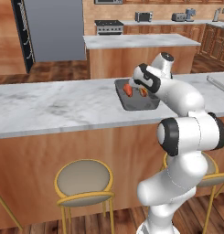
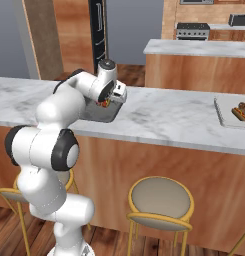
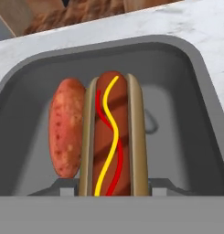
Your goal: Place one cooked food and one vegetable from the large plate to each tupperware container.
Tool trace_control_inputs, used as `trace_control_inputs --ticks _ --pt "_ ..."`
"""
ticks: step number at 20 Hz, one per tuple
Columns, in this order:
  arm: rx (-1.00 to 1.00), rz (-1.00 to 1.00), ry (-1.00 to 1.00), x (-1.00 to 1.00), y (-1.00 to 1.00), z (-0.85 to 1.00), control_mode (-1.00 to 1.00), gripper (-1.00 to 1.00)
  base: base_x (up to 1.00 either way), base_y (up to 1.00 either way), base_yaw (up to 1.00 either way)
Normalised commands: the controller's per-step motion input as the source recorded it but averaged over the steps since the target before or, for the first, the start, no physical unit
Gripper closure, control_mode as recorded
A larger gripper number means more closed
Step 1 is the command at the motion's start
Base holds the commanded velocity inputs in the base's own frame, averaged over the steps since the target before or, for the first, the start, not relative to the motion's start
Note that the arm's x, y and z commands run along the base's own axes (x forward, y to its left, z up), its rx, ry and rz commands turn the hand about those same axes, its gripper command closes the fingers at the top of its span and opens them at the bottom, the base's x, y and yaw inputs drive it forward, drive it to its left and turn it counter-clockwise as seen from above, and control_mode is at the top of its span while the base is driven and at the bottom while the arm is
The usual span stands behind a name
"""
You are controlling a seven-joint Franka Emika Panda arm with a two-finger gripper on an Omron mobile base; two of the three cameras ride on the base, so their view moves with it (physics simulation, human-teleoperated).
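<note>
Hot dog [image 3: 112, 137], vegetable [image 3: 66, 127] in tray [image 3: 186, 91]

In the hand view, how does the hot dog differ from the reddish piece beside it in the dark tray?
The hot dog is a brown sausage in a tan bun with yellow and red squiggles; the red-orange vegetable is plain and speckled. The hot dog looks longer, reaching the view's bottom; the vegetable ends short of it. The hot dog sits mid-tray; the vegetable lies to its left in this view. Both lie lengthwise, side by side, in the dark grey container.
</note>
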Motion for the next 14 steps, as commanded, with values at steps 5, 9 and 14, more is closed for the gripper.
trace_control_inputs --ticks 5,9,14 --pt "0.0 0.0 0.0 0.0 0.0 0.0 -1.0 -1.0 0.0 0.0 0.0" --pt "0.0 0.0 0.0 0.0 0.0 0.0 -1.0 -1.0 0.0 0.0 0.0" --pt "0.0 0.0 -0.05 -0.25 0.02 0.12 -1.0 -1.0 0.0 0.0 0.0"
